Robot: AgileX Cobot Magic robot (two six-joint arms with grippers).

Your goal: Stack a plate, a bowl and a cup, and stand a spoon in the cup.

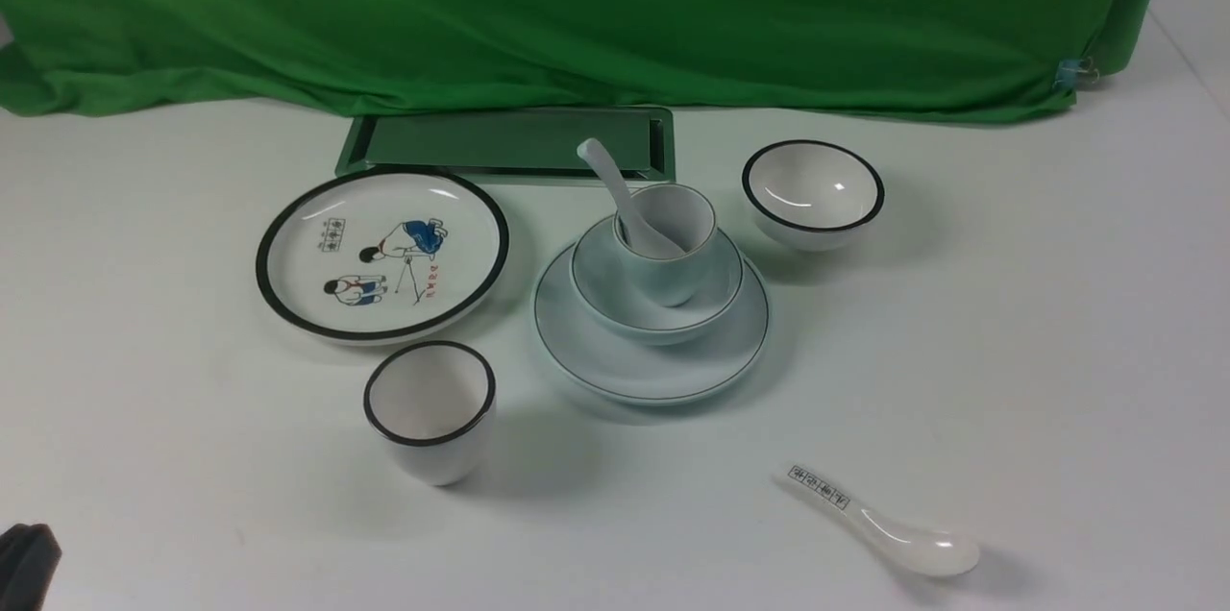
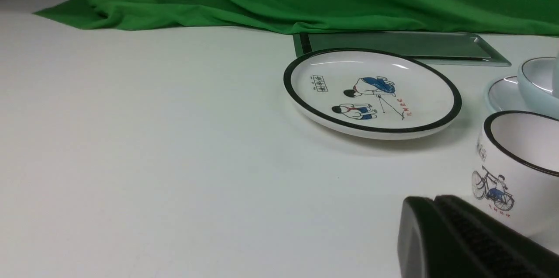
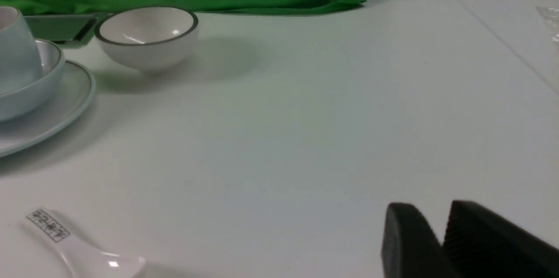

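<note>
The pale plate (image 1: 615, 363) lies mid-table with the shallow pale bowl (image 1: 629, 308) on it. The pale cup (image 1: 677, 270) stands in the bowl. The plain white spoon (image 1: 611, 181) stands in the cup, its handle leaning back-left. The stack's edge shows in the left wrist view, bowl (image 2: 535, 83) on plate (image 2: 502, 92), and in the right wrist view, cup (image 3: 15, 46), bowl (image 3: 32, 90), plate (image 3: 59, 109). My left gripper (image 1: 24, 565) (image 2: 434, 201) is shut and empty, low at the table's near left. My right gripper (image 3: 436, 210) is part open and empty, outside the front view.
A cartoon plate (image 1: 382, 251) with a thick black rim lies left of the stack, with a black-rimmed cup (image 1: 430, 409) in front of it. A black-rimmed bowl (image 1: 813, 193) sits right of the stack. A printed spoon (image 1: 879, 525) lies front right. A green tray (image 1: 509, 142) and a green cloth are behind.
</note>
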